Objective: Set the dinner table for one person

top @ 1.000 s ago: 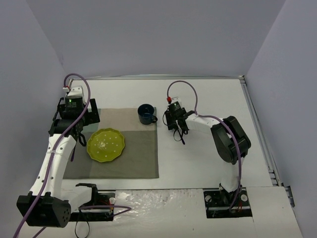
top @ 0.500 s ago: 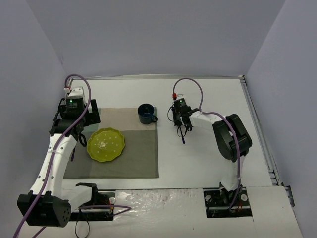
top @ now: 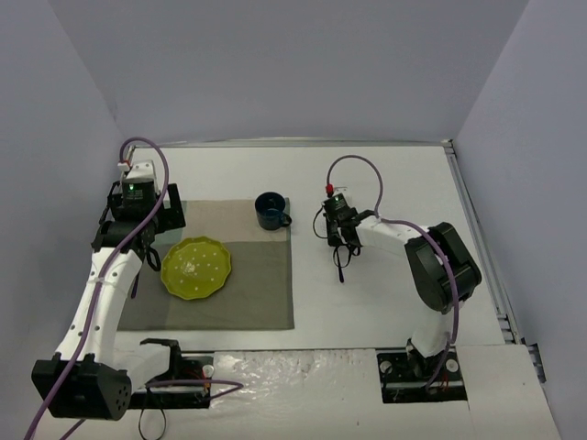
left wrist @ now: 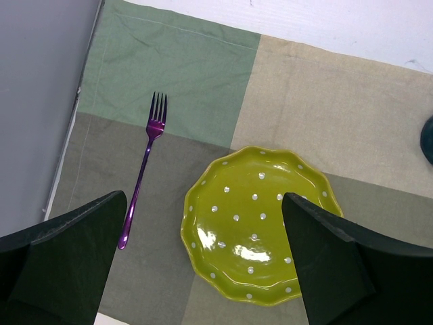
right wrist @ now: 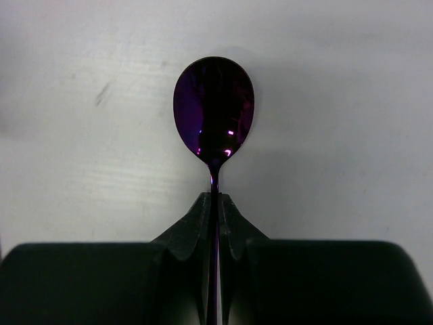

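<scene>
The white dinner table [top: 394,174] carries a grey-green patchwork placemat [top: 248,284]. A yellow-green dotted plate [top: 195,268] lies on the mat's left part. A purple fork [left wrist: 143,176] lies on the mat left of the plate [left wrist: 260,223]. A dark blue cup [top: 271,211] stands at the mat's far right corner. My left gripper [left wrist: 203,198] is open and empty, held above the plate and fork. My right gripper [right wrist: 214,198] is shut on a purple spoon [right wrist: 214,108] and holds it over bare table right of the mat, as the top view shows [top: 341,257].
Grey walls close in the table on the left, back and right. A metal rim [top: 477,229] runs along the table's right edge. The cup's edge [left wrist: 427,139] shows at the right border of the left wrist view.
</scene>
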`<state>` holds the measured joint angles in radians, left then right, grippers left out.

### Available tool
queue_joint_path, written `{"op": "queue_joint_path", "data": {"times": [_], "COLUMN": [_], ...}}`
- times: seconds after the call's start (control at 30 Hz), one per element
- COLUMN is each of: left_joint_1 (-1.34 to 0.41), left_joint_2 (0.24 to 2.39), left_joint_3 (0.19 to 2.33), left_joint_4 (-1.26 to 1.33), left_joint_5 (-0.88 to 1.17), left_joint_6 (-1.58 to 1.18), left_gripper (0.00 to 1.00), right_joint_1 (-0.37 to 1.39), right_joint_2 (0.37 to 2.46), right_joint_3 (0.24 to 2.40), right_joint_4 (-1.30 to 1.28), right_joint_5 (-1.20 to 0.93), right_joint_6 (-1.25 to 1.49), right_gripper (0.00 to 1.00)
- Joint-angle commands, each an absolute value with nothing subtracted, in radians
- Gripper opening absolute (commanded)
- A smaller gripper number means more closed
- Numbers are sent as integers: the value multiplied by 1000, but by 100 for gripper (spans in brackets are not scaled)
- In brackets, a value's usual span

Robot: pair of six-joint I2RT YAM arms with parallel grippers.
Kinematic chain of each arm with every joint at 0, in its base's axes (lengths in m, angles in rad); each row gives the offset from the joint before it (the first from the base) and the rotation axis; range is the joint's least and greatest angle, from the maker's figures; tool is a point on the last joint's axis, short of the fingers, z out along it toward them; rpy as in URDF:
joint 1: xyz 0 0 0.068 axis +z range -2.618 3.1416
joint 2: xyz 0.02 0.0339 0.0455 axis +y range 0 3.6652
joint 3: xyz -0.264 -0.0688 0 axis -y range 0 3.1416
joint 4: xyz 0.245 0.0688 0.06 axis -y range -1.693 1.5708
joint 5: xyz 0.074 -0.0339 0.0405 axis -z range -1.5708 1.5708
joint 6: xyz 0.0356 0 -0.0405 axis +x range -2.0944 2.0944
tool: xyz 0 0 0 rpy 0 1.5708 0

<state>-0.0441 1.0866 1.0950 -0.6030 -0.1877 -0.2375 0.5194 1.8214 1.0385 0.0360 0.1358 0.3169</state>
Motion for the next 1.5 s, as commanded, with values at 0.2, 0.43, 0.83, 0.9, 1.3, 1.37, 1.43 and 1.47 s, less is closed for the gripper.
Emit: {"op": "queue_joint_path", "data": {"times": [0.2, 0.43, 0.83, 0.9, 1.3, 1.37, 1.43, 1.47], "left_joint_1": [-44, -44, -45, -45, -44, -44, -44, -44], "left_joint_2": [1058, 1042, 1028, 1027, 1028, 1029, 1027, 1026], "left_joint_3": [1112, 1106, 1104, 1104, 1104, 1105, 1105, 1104], "left_joint_4": [-561, -557, -552, -552, -552, -553, -554, -554], "left_joint_5": [-227, -245, -252, -249, -238, -235, -237, -238], "left_joint_6": [-236, -236, -238, -238, -241, -241, -241, -241], "left_gripper": [97, 97, 97, 97, 97, 97, 97, 97], "right_joint_1": [800, 918, 979, 980, 1004, 1008, 1011, 1012], "right_joint_2": [1646, 1746, 1934, 1955, 2045, 2053, 2062, 2065], "right_joint_3": [1124, 1263, 1429, 1438, 1499, 1508, 1518, 1521], "right_joint_4": [-136, -181, -214, -214, -222, -224, -227, -227], "right_joint_5": [341, 397, 391, 384, 366, 365, 368, 370], "right_joint_6": [695, 826, 917, 929, 973, 974, 972, 972], "right_gripper": [0, 0, 0, 0, 0, 0, 0, 0]}}
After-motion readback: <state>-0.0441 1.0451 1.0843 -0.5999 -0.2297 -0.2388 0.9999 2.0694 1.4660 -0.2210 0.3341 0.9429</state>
